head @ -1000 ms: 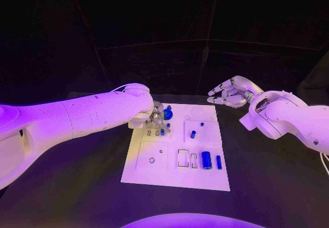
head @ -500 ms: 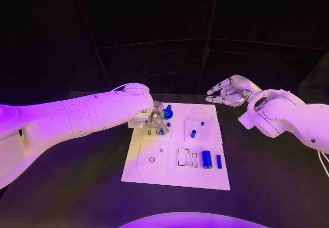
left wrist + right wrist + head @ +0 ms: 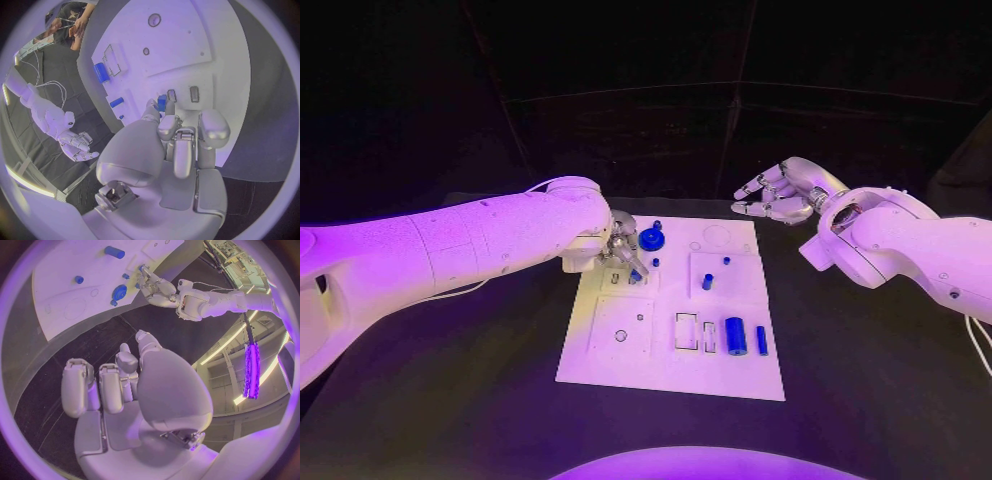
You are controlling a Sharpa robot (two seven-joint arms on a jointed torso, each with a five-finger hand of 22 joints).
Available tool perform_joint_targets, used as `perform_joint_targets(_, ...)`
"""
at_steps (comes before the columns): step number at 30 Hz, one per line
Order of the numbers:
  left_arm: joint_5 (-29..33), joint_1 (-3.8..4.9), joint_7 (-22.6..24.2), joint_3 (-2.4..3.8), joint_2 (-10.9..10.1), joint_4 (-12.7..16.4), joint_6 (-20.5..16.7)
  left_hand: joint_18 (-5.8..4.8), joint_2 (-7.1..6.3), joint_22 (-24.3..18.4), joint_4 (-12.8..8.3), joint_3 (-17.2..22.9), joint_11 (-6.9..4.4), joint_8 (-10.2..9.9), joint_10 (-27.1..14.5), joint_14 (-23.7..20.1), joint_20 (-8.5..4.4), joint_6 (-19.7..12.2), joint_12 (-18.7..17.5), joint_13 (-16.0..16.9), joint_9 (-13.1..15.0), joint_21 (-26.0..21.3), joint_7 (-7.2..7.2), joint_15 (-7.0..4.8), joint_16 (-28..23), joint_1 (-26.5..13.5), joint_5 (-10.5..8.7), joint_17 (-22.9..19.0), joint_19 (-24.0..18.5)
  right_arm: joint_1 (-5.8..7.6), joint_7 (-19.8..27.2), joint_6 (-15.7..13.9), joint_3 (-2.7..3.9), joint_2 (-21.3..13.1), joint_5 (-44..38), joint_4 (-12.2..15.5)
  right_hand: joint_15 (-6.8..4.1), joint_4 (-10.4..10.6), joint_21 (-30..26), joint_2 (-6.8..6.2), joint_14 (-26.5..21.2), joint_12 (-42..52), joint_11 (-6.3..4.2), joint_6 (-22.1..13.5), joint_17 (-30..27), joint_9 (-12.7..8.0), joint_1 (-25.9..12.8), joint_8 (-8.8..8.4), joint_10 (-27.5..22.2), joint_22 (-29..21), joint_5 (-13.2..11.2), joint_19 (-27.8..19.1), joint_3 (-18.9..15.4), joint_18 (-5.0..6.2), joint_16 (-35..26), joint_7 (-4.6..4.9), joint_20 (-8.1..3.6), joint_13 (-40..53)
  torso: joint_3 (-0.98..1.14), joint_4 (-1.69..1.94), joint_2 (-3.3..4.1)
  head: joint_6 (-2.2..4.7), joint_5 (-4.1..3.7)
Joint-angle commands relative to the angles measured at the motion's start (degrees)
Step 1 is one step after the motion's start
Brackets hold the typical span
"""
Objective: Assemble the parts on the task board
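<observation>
So the left hand is down over the far-left part of the white board, right at a small blue piece that sits beside a pair of little rectangular slots. In the left wrist view the fingertips are bunched close around that piece, and it looks pinched between thumb and finger, though the contact itself is half hidden, so take that as my read. My guess is this is the seating step: getting that small piece into or lined up with one of those slots.

The right hand is parked off the board's far-right corner, above the black table, holding nothing, fingers loosely curled with gaps between them. It's well apart from everything.

Other stuff on the board: a round blue knob-like part just beside the left hand, a couple of small blue pegs in the middle, and a fat blue cylinder with a thin blue bar next to it at the near-right.

Next move probably calls for a straight, gentle push down with the piece kept square to the slot. If it's tilted, it'll likely jam or pop out of the pinch.
</observation>
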Motion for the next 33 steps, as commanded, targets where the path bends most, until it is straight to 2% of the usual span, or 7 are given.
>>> perform_joint_targets(1,2.3,0.07,0.2,0.03,-0.9,1.3,-5.0,-0.71,1.51,0.1,-4.9,6.0,-0.08,0.6,0.3,5.9,0.01,0.0,-0.3,-0.2,0.8,0.3,-0.28,-0.22,0.4,1.8,0.14,15.1,-0.3,0.13,0.2,0.5,0.04,0.1,-0.2,-0.2,-0.31,0.1,-0.2,0.48,3.2,-0.3,0.01,-0.5,1.3,-0.1,0.1,0.23,-0.4,-0.1,0.2,-0.4,-0.3,0.78,-0.2,0.1,-0.07,-0.1,0.03,0.27,-0.08,0.06,0.01)
perform_joint_targets(10,2.6,-0.06,0.5,-0.01,-4.4,6.0,-11.1,-0.81,-1.03,1.1,-5.8,11.8,-0.14,1.1,0.7,5.9,0.02,-0.2,-0.3,-0.1,1.2,0.9,-0.3,-0.25,0.4,-0.7,0.12,15.1,-0.2,0.13,0.3,0.7,0.04,0.3,-0.2,-0.7,-0.28,0.3,-0.3,0.61,3.2,-0.3,0.03,-0.5,1.2,-0.1,-0.3,0.34,-0.4,-0.2,-1.3,-0.5,-0.9,0.8,-0.3,0.1,-0.06,-0.1,0.04,0.42,-0.04,-0.02,0.35)
perform_joint_targets(13,1.8,-0.3,0.5,-0.03,-5.2,7.2,-12.7,-0.88,-3.0,1.7,-6.0,16.9,-0.13,1.4,0.9,5.9,0.02,-0.2,-0.2,0.0,1.4,1.3,-0.33,-0.28,0.4,-3.0,0.1,15.1,-0.1,0.13,0.3,0.7,0.04,0.3,-0.2,-0.7,-0.28,0.4,-0.3,0.63,3.2,-0.3,0.03,-0.5,1.2,-0.1,-0.4,0.36,-0.4,-0.2,-1.4,-0.4,-1.0,0.79,-0.3,0.1,-0.06,-0.2,0.06,0.44,-0.02,-0.16,0.55)
perform_joint_targets(15,0.9,-0.62,0.4,-0.04,-5.7,8.0,-13.7,-0.87,-4.7,2.0,-6.1,21.3,-0.29,1.7,1.1,5.9,-0.02,-0.3,-0.2,0.0,1.6,1.4,-0.17,-0.21,0.4,-5.0,-0.18,15.1,0.0,0.13,0.3,0.8,0.04,0.3,-0.2,-0.8,-0.28,0.4,-0.3,0.63,3.2,-0.3,0.03,-0.5,1.2,-0.1,-0.4,0.36,-0.4,-0.2,-1.4,-0.4,-1.0,0.79,-0.3,0.1,-0.06,-0.2,0.11,0.55,-0.04,-0.24,0.63)
perform_joint_targets(24,-0.3,-2.37,0.2,-0.09,-6.5,8.8,-16.9,-0.94,-7.69,2.5,-6.3,28.6,-0.17,2.4,1.2,5.9,0.05,-0.3,-0.2,0.0,2.1,1.6,-0.28,-0.22,0.4,-8.0,0.03,15.1,0.1,0.13,0.2,0.8,0.03,0.2,-0.2,-0.7,-0.28,0.4,-0.3,0.63,3.2,-0.3,0.03,-0.5,1.2,-0.1,-0.4,0.36,-0.4,-0.2,-1.4,-0.4,-1.0,0.79,-0.3,0.1,-0.06,-0.2,0.33,0.58,-0.06,-0.45,0.95)
perform_joint_targets(30,-0.5,-3.04,0.2,-0.1,-6.9,9.0,-17.9,-1.0,-9.77,2.8,-6.5,33.7,-0.07,3.1,1.4,5.9,0.11,-0.4,-0.2,0.0,2.5,1.7,-0.39,-0.31,0.4,-10.1,0.04,15.1,0.1,0.13,0.2,0.8,0.03,0.1,-0.2,-0.7,-0.28,0.4,-0.3,0.63,3.2,-0.3,0.03,-0.5,1.2,-0.1,-0.4,0.36,-0.4,-0.2,-1.4,-0.4,-1.0,0.79,-0.3,0.1,-0.06,-0.2,0.11,0.33,0.06,-0.37,1.23)
perform_joint_targets(33,-0.5,-3.2,0.1,-0.1,-7.1,9.1,-17.9,-1.0,-9.77,2.8,-6.5,33.7,-0.07,3.1,1.4,5.9,0.11,-0.4,-0.2,0.0,2.5,1.7,-0.39,-0.31,0.4,-10.1,0.04,15.1,0.1,0.13,0.3,0.6,0.03,0.1,-0.2,-0.7,-0.28,0.4,-0.3,0.63,3.2,-0.3,0.03,-0.5,1.2,-0.1,-0.4,0.36,-0.4,-0.2,-1.4,-0.4,-1.0,0.79,-0.3,0.1,-0.06,-0.2,0.11,0.28,0.08,-0.39,1.35)
